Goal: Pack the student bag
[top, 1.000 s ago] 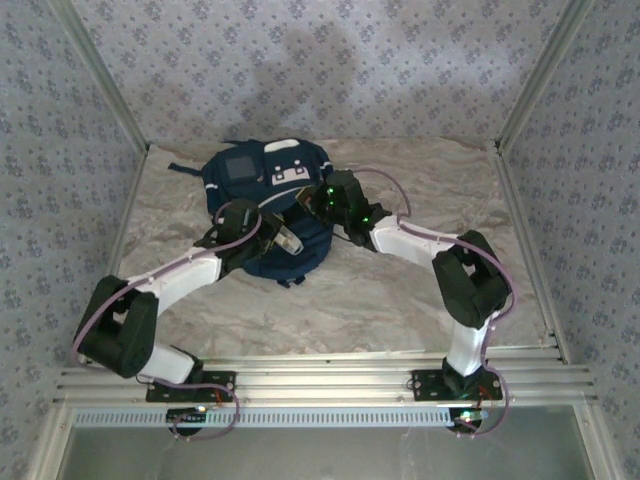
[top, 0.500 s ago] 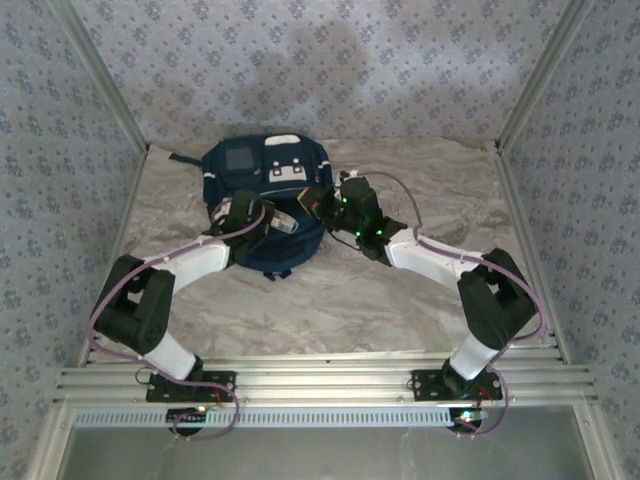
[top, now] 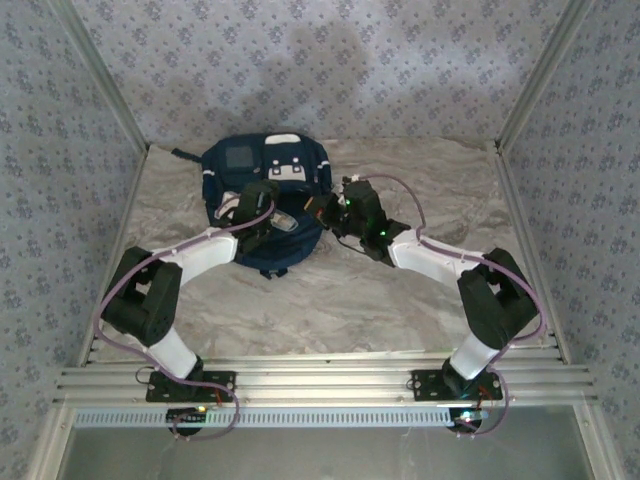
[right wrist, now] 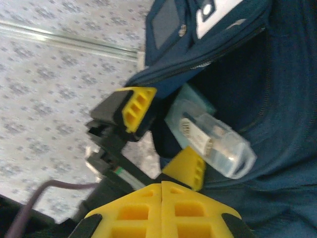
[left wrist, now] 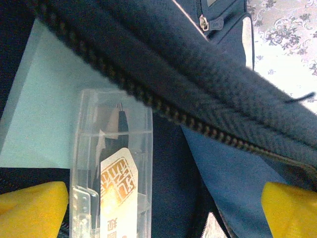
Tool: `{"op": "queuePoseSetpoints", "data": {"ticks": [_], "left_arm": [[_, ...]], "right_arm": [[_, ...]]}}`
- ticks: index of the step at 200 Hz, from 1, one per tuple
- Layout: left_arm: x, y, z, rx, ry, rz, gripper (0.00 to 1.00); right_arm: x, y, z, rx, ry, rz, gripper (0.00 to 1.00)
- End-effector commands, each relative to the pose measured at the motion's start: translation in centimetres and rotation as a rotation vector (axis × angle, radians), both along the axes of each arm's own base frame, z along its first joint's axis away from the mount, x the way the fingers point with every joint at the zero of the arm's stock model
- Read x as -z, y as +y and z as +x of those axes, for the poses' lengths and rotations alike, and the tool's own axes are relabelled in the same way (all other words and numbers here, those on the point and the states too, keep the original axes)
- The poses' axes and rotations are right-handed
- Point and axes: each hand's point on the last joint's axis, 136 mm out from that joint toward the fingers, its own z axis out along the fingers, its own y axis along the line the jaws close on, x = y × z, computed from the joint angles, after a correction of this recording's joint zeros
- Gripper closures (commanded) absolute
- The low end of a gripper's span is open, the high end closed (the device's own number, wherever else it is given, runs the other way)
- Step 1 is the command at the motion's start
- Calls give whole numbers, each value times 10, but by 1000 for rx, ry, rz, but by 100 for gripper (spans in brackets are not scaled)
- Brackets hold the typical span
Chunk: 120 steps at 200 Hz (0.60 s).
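The student bag (top: 240, 165), navy with a grey patch and white-tabbed pocket, lies at the back of the table with its main zip (left wrist: 163, 106) open. A clear plastic case (left wrist: 111, 163) with a printed label lies in the opening, on top of a pale teal flat item (left wrist: 44, 114). My left gripper (left wrist: 158, 208) stands open around the case, yellow fingertips (left wrist: 29, 208) wide apart and off it. The same case (right wrist: 218, 139) sticks out of the bag (right wrist: 282, 64). My right gripper (right wrist: 162, 198) is shut on nothing, just right of the opening (top: 330, 208).
A crinkled marble-patterned cloth (top: 330, 300) covers the table. Patterned walls with metal frame posts (top: 530, 90) close in the back and sides. The left gripper's open fingers (right wrist: 136, 106) sit right in front of my right gripper.
My left gripper has opened and let go of the clear case in the bag's opening, after pushing farther toward the bag. The right arm has drawn back slightly and stays shut.
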Motion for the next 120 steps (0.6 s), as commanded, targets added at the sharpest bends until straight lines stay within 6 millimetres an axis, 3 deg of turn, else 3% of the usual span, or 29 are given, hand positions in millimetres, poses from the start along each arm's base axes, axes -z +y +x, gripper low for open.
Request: {"op": "queuePoseSetpoints", "data": {"ticks": [1, 28, 51, 88, 120], "left_arm": [[-10, -18, 0, 109, -12, -10, 0], [-11, -44, -28, 312, 47, -6, 0], [-14, -44, -63, 401, 83, 79, 0], [-27, -6, -98, 386, 81, 221, 0], [-38, 43, -97, 339, 49, 360, 0]], "right_arm": [[4, -5, -12, -96, -42, -128, 98], [20, -2, -21, -169, -29, -197, 90], [33, 7, -25, -209, -18, -217, 86], [48, 34, -21, -267, -4, -208, 84], [50, 58, -11, -301, -12, -196, 80]]}}
